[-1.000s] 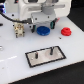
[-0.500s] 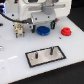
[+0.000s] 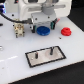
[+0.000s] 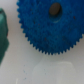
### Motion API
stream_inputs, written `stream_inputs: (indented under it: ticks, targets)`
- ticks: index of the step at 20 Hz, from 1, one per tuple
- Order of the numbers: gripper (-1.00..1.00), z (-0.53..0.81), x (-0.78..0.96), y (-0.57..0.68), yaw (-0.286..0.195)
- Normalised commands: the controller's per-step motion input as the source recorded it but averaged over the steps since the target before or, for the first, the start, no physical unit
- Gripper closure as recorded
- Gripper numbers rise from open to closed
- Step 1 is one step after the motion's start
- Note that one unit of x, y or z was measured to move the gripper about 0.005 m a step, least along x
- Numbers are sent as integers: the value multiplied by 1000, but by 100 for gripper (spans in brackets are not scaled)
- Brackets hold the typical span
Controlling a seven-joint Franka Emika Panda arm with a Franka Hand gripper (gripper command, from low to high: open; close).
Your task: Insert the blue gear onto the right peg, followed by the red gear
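The blue gear (image 3: 43,30) lies flat on the white table, just behind the dark plate (image 3: 59,54). My gripper (image 3: 43,23) hangs right above it, fingers apart on either side with the blue gear between them. In the wrist view the blue gear (image 4: 50,27) fills most of the picture from close up, its toothed rim and dark centre hole sharp enough to see. The red gear (image 3: 65,32) rests on the table toward the exterior view's right, apart from the blue one. Two thin pegs stand on the plate; the right peg (image 3: 50,49) is bare.
A small tan and black fixture (image 3: 19,29) sits at the exterior view's left of the blue gear, with a black cable behind it. A blurred teal shape (image 4: 2,35) shows at the edge of the wrist view. The table's front edge runs below the plate.
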Motion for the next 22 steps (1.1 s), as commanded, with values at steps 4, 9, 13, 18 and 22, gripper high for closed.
stream_inputs:
  ticks: [4,9,13,18,22]
  targets:
    - [100,-61,9,0,0]
    - [100,185,27,8,0]
    - [100,453,159,33,0]
    - [100,569,481,-46,0]
    - [100,483,718,-122,0]
